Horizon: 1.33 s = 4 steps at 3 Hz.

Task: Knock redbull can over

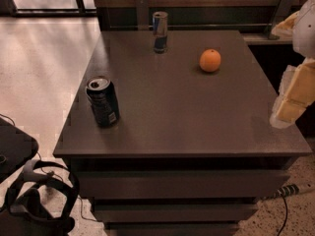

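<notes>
The redbull can (160, 31), slim, blue and silver with a silver top, stands upright near the back edge of the dark table (187, 117). My gripper (294, 100) is at the far right edge of the view, over the table's right edge, pale and blurred. It is far to the right of and nearer than the can, touching nothing that I can see.
A wider dark can (103, 101) with a white label patch stands upright near the table's front left. An orange (210, 60) lies at the back right. Drawers sit below the table top. A headset and cables (39, 191) lie on the floor at the lower left.
</notes>
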Each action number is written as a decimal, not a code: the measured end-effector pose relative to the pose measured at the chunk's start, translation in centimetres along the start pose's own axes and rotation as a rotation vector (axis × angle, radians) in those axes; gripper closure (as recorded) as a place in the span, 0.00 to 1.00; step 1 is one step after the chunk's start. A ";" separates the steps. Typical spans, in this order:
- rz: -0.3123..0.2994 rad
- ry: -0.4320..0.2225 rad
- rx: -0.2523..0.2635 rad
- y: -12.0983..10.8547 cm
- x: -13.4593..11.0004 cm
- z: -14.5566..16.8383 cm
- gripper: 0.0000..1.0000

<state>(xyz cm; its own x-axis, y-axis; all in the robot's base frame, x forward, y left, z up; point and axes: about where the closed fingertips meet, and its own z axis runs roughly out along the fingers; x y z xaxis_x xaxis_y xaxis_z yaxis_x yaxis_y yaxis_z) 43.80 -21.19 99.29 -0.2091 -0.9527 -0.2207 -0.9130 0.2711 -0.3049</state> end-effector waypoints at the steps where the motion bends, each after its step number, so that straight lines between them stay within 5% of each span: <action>1: 0.000 0.000 0.000 0.0 0.0 0.0 0.00; 2: 0.031 -0.032 0.057 -1.2 -0.2 -0.2 0.00; 3: 0.129 -0.128 0.116 -3.0 0.2 1.3 0.00; 4: 0.225 -0.343 0.166 -6.9 -1.3 3.2 0.00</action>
<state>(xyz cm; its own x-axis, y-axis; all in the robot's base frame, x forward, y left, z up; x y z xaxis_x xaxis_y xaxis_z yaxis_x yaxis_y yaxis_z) 51.45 -21.36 98.73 -0.2425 -0.7739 -0.5850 -0.7837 0.5117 -0.3521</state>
